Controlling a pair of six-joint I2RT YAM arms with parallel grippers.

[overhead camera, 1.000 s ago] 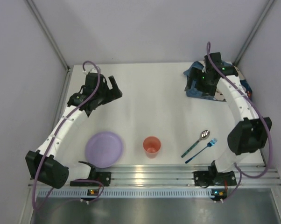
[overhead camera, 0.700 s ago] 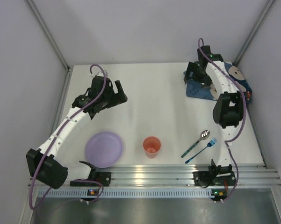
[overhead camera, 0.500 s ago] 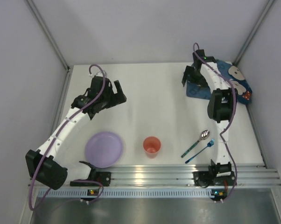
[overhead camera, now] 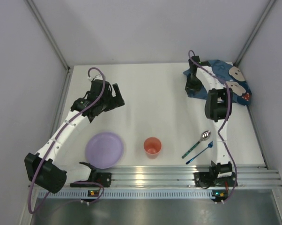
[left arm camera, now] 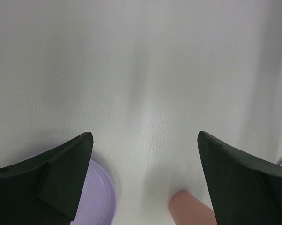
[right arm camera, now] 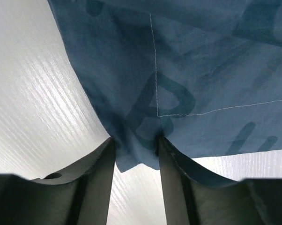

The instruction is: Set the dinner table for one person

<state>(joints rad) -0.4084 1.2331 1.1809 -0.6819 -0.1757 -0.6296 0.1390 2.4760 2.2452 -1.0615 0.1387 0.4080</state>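
Note:
The white dinner table (overhead camera: 155, 98) carries a blue mouse-print placemat (overhead camera: 230, 82) at its far right corner. My right gripper (overhead camera: 193, 86) sits at the placemat's left edge. In the right wrist view its fingers (right arm camera: 136, 140) are closing on a fold of the blue cloth (right arm camera: 202, 70) between them. My left gripper (overhead camera: 117, 96) hovers open over the left middle of the table, holding nothing (left arm camera: 145, 140). Near the front lie a lilac plate (overhead camera: 104, 149), an orange cup (overhead camera: 152, 146), a spoon (overhead camera: 197, 143) and a blue fork (overhead camera: 203, 151).
A ribbed aluminium rail (overhead camera: 155, 176) runs along the near edge, with both arm bases on it. Grey walls close in the table on the left, back and right. The left wrist view shows the plate's rim (left arm camera: 101, 206) and the cup (left arm camera: 192, 211) below the fingers.
My right arm has come down to the placemat's left edge, and its jaws are closing on the cloth. The left gripper shifted slightly and stayed open.

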